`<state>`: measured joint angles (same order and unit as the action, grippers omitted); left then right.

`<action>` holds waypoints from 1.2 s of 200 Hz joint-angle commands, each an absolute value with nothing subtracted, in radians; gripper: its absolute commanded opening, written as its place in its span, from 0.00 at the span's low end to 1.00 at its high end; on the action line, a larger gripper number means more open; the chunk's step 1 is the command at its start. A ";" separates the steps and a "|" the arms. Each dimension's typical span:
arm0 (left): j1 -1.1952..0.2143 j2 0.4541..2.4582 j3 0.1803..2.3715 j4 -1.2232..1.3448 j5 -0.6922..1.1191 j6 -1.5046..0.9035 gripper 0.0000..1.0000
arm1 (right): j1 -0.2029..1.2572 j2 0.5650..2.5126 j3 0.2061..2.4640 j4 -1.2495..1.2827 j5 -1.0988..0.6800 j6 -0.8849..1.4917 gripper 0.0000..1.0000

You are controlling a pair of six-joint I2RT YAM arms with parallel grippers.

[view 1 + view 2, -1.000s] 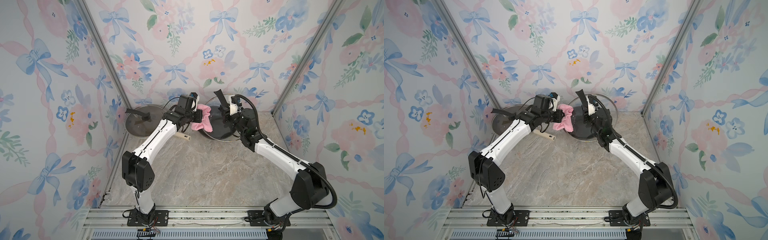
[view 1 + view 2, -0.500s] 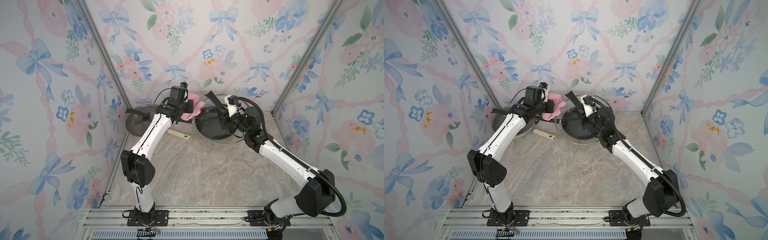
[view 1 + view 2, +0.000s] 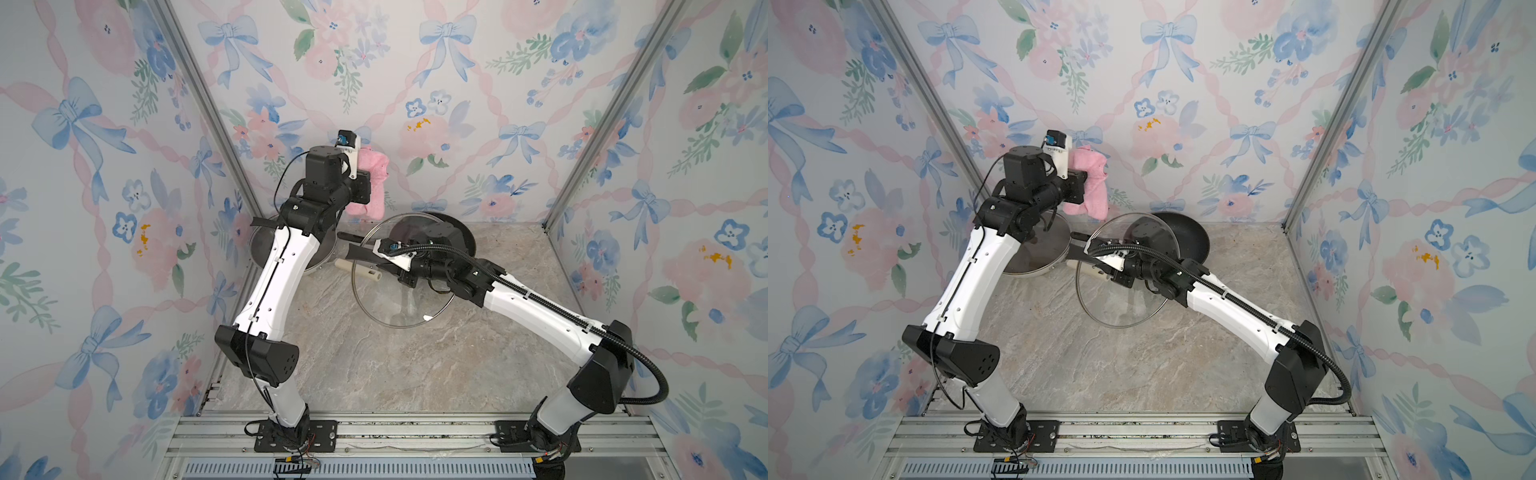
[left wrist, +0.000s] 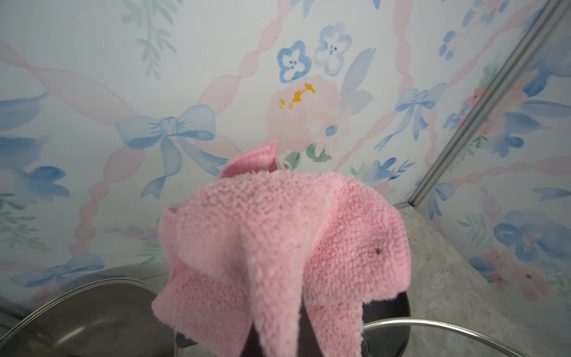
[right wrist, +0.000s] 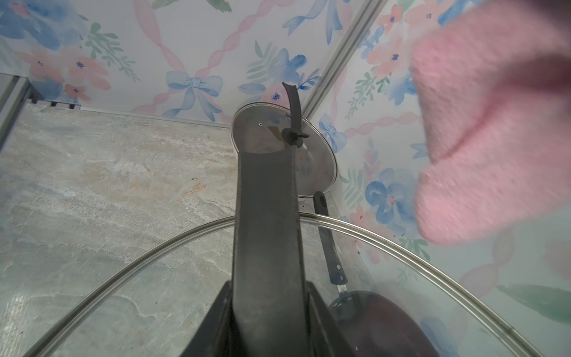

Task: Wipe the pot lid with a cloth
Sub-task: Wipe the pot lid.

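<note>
I see left claw [image 3: 365, 188] clamped on cloth [image 3: 376, 168], high by back wall [image 3: 457, 83], apart from lid [image 3: 395, 305]. Right claw [image 3: 404, 272] grips lid by its handle [image 5: 265, 216], tilted.

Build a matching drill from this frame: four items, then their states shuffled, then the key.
Items
1. fuzzy pink cloth
2. clear glass pot lid with steel rim
3. black frying pan
4. round steel pot

States
A. on the table, uncovered, by the back wall
B. off the table, clamped in the left fingers
C. on the table, covered by a second glass lid
D. held tilted by its black strap handle in the right fingers

Pairs: 1-B, 2-D, 3-A, 4-C
</note>
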<state>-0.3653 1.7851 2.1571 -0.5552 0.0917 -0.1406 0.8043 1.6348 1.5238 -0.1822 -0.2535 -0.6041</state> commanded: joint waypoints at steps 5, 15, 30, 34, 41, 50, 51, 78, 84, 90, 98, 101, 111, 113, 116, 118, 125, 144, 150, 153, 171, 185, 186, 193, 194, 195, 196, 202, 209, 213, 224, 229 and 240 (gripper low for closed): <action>-0.473 1.871 2.181 -0.580 0.291 -0.118 0.07 | 0.807 1.570 1.580 -0.071 -0.209 -0.726 0.00; -0.514 1.880 2.155 -0.580 0.314 -0.103 0.07 | 0.811 1.564 1.564 -0.034 -0.190 -0.727 0.00; -0.548 1.878 2.102 -0.580 0.336 -0.100 0.06 | 0.815 1.559 1.547 0.012 -0.172 -0.727 0.00; -0.548 1.876 2.086 -0.580 0.340 -0.108 0.06 | 0.818 1.557 1.542 0.026 -0.167 -0.729 0.00; -0.545 1.863 2.054 -0.579 0.341 -0.121 0.05 | 0.820 1.556 1.530 0.054 -0.158 -0.733 0.00; -0.534 1.840 2.005 -0.580 0.335 -0.135 0.05 | 0.823 1.552 1.514 0.090 -0.141 -0.737 0.00; -0.532 1.836 2.000 -0.579 0.334 -0.136 0.05 | 0.823 1.552 1.513 0.094 -0.139 -0.737 0.00; -0.456 1.744 1.820 -0.578 0.261 -0.155 0.05 | 0.823 1.523 1.456 0.191 -0.068 -0.757 0.00; -0.428 1.725 1.775 -0.578 0.257 -0.160 0.05 | 0.821 1.513 1.441 0.213 -0.056 -0.761 0.00; -0.402 1.708 1.735 -0.578 0.251 -0.165 0.05 | 0.820 1.503 1.429 0.230 -0.043 -0.764 0.00; -0.366 1.691 1.691 -0.578 0.237 -0.167 0.04 | 0.818 1.487 1.408 0.254 -0.026 -0.767 0.00; -0.356 1.687 1.680 -0.579 0.231 -0.167 0.05 | 0.818 1.481 1.400 0.262 -0.019 -0.768 0.00; -0.315 1.676 1.643 -0.579 0.219 -0.167 0.05 | 0.812 1.464 1.382 0.278 -0.007 -0.763 0.00; -0.308 1.677 1.639 -0.578 0.217 -0.167 0.04 | 0.810 1.460 1.378 0.279 -0.006 -0.761 0.00; -0.298 1.677 1.636 -0.578 0.215 -0.168 0.04 | 0.809 1.456 1.373 0.280 -0.002 -0.757 0.00; -0.293 1.676 1.634 -0.579 0.215 -0.169 0.04 | 0.807 1.453 1.370 0.281 -0.002 -0.757 0.00; -0.271 1.678 1.632 -0.579 0.215 -0.174 0.04 | 0.802 1.443 1.364 0.278 0.000 -0.747 0.00; -0.243 1.671 1.664 -0.578 0.181 -0.191 0.04 | 0.784 1.430 1.346 0.267 0.013 -0.711 0.00; -0.236 1.667 1.680 -0.579 0.163 -0.196 0.04 | 0.774 1.430 1.341 0.267 0.016 -0.686 0.00; -0.234 1.666 1.689 -0.579 0.153 -0.199 0.04 | 0.768 1.429 1.338 0.269 0.017 -0.671 0.00; -0.216 1.648 1.730 -0.577 0.096 -0.221 0.04 | 0.714 1.441 1.323 0.301 0.036 -0.547 0.00; -0.210 1.629 1.747 -0.576 0.074 -0.254 0.04 | 0.680 1.470 1.325 0.347 0.103 -0.429 0.00; -0.210 1.628 1.750 -0.575 0.072 -0.258 0.04 | 0.679 1.472 1.327 0.351 0.112 -0.419 0.00; -0.217 1.619 1.760 -0.575 0.071 -0.281 0.03 | 0.669 1.494 1.341 0.383 0.188 -0.344 0.00; -0.219 1.617 1.761 -0.575 0.071 -0.284 0.04 | 0.667 1.498 1.344 0.388 0.202 -0.332 0.00; -0.221 1.616 1.763 -0.575 0.071 -0.287 0.04 | 0.666 1.501 1.348 0.392 0.215 -0.320 0.00; -0.223 1.614 1.764 -0.575 0.071 -0.290 0.03 | 0.665 1.505 1.350 0.394 0.228 -0.308 0.00; -0.242 1.611 1.771 -0.573 0.063 -0.305 0.03 | 0.661 1.529 1.374 0.417 0.311 -0.226 0.00; -0.280 1.605 1.778 -0.568 0.042 -0.315 0.04 | 0.656 1.561 1.408 0.424 0.422 -0.117 0.00; -0.302 1.609 1.782 -0.565 0.028 -0.316 0.04 | 0.652 1.579 1.433 0.415 0.476 -0.050 0.00; -0.376 1.625 1.795 -0.559 -0.006 -0.319 0.04 | 0.643 1.624 1.499 0.356 0.589 0.139 0.00; -0.403 1.636 1.802 -0.557 -0.013 -0.324 0.04 | 0.640 1.643 1.529 0.325 0.624 0.226 0.00; -0.447 1.667 1.819 -0.554 -0.011 -0.343 0.04 | 0.636 1.687 1.577 0.278 0.657 0.380 0.00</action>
<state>-0.3340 1.6367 1.7802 -0.5713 0.0242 -0.2909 0.6472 1.6356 1.4235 0.1978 0.3923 -0.1047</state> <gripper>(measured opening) 0.090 0.350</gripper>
